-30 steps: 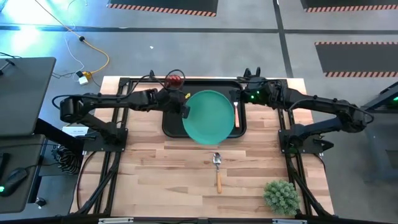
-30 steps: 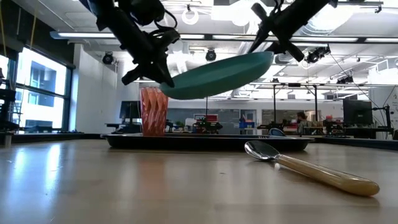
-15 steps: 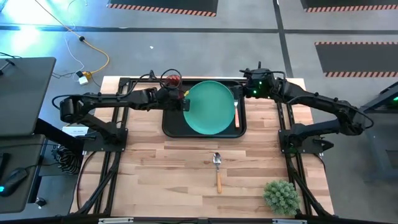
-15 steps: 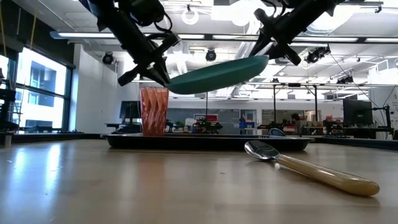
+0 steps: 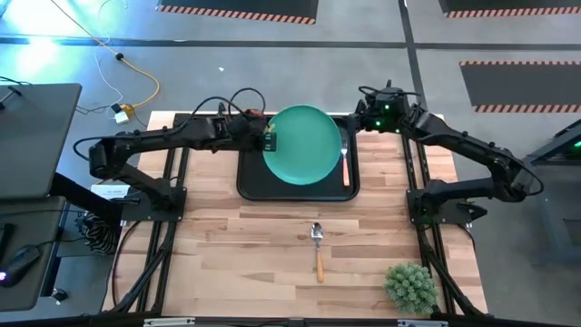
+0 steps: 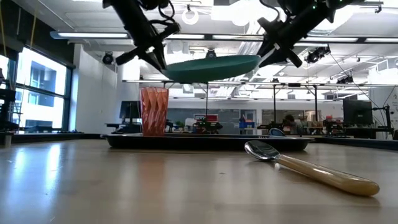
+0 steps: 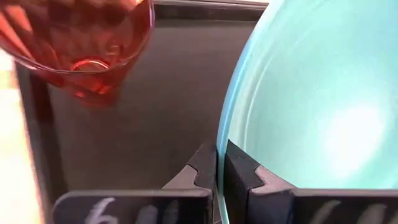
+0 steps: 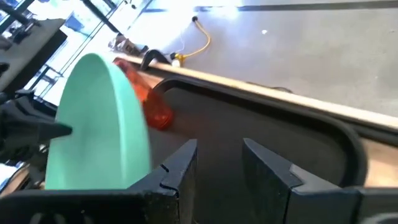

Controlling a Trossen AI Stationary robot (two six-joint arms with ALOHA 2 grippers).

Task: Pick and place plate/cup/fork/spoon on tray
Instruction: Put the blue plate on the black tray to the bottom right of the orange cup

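The turquoise plate point(image 5: 304, 143) hangs above the black tray point(image 5: 245, 186), nearly level in the low view point(image 6: 211, 67). My left gripper point(image 5: 270, 138) is shut on its left rim. My right gripper point(image 5: 352, 127) is open, with nothing between its fingers point(image 8: 217, 155). It stands by the plate's far right rim point(image 6: 256, 60). The red cup point(image 6: 153, 112) stands upright on the tray's far left part, under my left arm. The fork point(image 5: 345, 163) lies along the tray's right side. The spoon point(image 5: 317, 250) lies on the table, nearer than the tray. My left gripper pinches the plate's left rim point(image 7: 222, 124) between its two fingers, one on each face. The fingers come from the table's left, slanting down. The plate is lifted clear above the tray, close to level. My right gripper: I cannot tell whether its outer finger point(image 8: 177, 165) touches the plate.
A small green plant point(image 5: 410, 286) stands at the table's near right corner. The wooden table point(image 5: 227, 263) shows bare between the tray and the near edge, apart from the spoon point(image 6: 267, 152).
My left gripper has carried the plate up and toward the table's far edge, from overhanging the tray's near rim to above the tray. The plate has tipped from slanting, left side low, to nearly level. My right gripper has moved toward the far edge beside it.
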